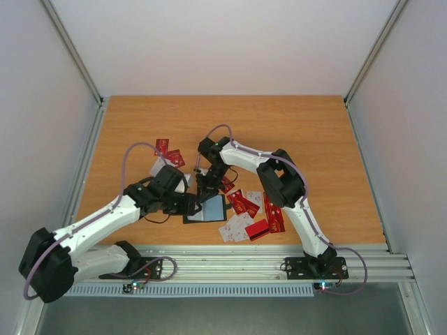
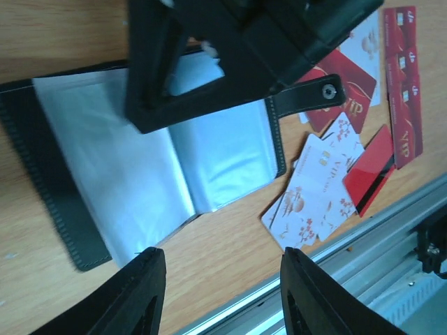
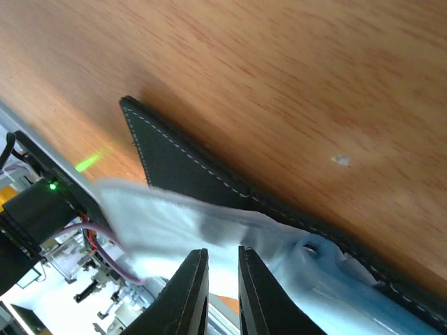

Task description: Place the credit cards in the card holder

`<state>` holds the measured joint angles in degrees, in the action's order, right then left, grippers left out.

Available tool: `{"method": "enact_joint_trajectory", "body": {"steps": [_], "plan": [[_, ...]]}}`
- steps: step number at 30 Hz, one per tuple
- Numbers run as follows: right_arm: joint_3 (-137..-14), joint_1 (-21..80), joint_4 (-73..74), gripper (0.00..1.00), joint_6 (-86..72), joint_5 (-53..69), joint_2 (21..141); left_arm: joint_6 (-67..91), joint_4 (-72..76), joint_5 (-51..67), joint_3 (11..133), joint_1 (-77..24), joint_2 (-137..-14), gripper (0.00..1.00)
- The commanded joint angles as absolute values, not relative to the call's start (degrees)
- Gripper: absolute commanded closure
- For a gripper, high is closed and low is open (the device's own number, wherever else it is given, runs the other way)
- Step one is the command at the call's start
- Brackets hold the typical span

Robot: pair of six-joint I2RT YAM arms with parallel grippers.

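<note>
Card holder (image 1: 209, 208) lies open near the 6 o'clock edge of the table (image 1: 314, 139), its clear sleeves (image 2: 140, 174) pale, with credit cards (image 1: 248, 209) loose at its 3 o'clock, the right gripper (image 3: 222, 255) nearly closed on one sleeve and the left gripper (image 2: 220, 265) about half open above it.

— What colour are the arms?
— White shells on the long links of the left arm (image 1: 98, 222) and the right arm (image 1: 307, 220), with bulky black joints (image 1: 279, 183) between them.
— Any cables?
— A thin grey-purple cable (image 1: 128, 164) arcs along each arm.
— And the fingers?
— The left fingers (image 2: 140, 293) are matte black and slab-sided, and the right fingers (image 3: 188, 293) are the same black with bevelled edges.
— The bases?
— Black mounting plates (image 1: 314, 266), each with a tiny lit dot.
</note>
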<state>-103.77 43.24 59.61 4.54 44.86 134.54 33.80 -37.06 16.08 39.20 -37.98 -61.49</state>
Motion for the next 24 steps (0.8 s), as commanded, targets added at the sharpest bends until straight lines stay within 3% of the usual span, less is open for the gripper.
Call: {"method": "enact_joint_trajectory", "body": {"steps": [1,12,24], "plan": [[-106.39,43.67,61.38,0.86,4.45,44.42,134.23,32.65,-26.45,24.28,38.32,-38.10,-66.43,0.53],[-104.11,40.78,66.13,0.85,4.88,37.86,123.08,31.25,-25.19,22.79,39.88,-38.12,-76.13,0.55],[-82.98,34.09,68.03,0.79,0.63,24.00,101.96,27.16,-31.64,22.03,42.76,-38.15,-74.38,0.54]]}}
